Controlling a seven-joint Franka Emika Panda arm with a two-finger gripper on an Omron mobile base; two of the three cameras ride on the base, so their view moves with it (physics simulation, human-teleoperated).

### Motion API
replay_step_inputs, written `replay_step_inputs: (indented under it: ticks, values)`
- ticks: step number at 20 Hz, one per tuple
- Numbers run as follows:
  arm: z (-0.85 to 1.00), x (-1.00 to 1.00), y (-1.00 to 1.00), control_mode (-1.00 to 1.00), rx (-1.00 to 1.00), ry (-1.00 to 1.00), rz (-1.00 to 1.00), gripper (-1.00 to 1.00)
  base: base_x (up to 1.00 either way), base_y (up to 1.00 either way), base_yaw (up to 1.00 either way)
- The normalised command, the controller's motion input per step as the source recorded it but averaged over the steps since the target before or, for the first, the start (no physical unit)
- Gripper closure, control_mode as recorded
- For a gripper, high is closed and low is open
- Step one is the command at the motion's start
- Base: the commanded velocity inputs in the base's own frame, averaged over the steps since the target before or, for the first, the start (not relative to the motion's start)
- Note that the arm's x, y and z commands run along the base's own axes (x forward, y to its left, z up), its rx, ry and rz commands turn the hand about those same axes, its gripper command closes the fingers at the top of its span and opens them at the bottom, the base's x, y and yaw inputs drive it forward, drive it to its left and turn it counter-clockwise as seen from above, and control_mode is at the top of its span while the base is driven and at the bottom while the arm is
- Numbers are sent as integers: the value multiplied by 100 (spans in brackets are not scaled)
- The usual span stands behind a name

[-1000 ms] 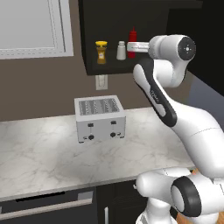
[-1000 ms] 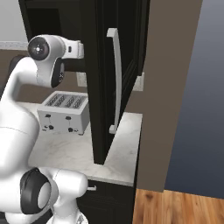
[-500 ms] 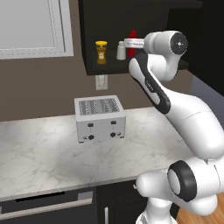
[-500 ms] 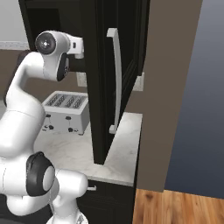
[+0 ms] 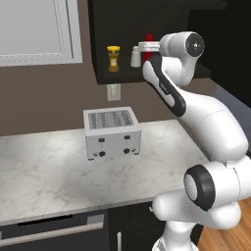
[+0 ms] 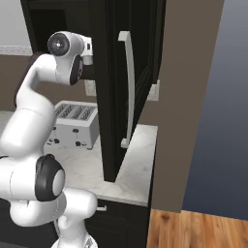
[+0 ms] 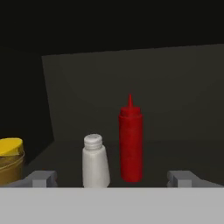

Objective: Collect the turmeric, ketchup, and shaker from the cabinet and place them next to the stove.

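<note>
My gripper (image 7: 113, 178) is open, its two fingertips (image 7: 42, 177) wide apart at the mouth of the black cabinet (image 7: 166, 83). On the dark shelf ahead stand the white shaker (image 7: 95, 162) and, just right of it and a little deeper, the red ketchup (image 7: 131, 144); both fall between the fingers' lines without touching them. The yellow-capped turmeric (image 7: 9, 161) sits outside the left finger. From the left base view the gripper (image 5: 140, 48) hovers just above the shaker (image 5: 135, 60), with the ketchup (image 5: 149, 36) behind the hand and the turmeric (image 5: 113, 58) to the left. The stove is out of view.
A silver toaster (image 5: 112, 132) stands on the marble counter (image 5: 44, 171) below the cabinet (image 5: 127, 14). The cabinet's open door (image 6: 109, 106) with its long silver handle (image 6: 129, 87) juts out to the right of the arm. A wall outlet (image 5: 113, 91) sits under the shelf.
The hand has moved up and left, closer to the shelf and the shaker, and the elbow has swung higher. The jaws stayed open and the three items did not move.
</note>
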Motion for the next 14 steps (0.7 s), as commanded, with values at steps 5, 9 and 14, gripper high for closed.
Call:
replay_step_inputs:
  ticks: [5,9,14]
  values:
    - [0,24,-21,-100,-5,0,-3,-100,0,0,0]
    - [0,21,-13,-100,-1,0,-2,-100,0,0,0]
    - [1,19,-2,-100,0,0,-1,-100,0,0,0]
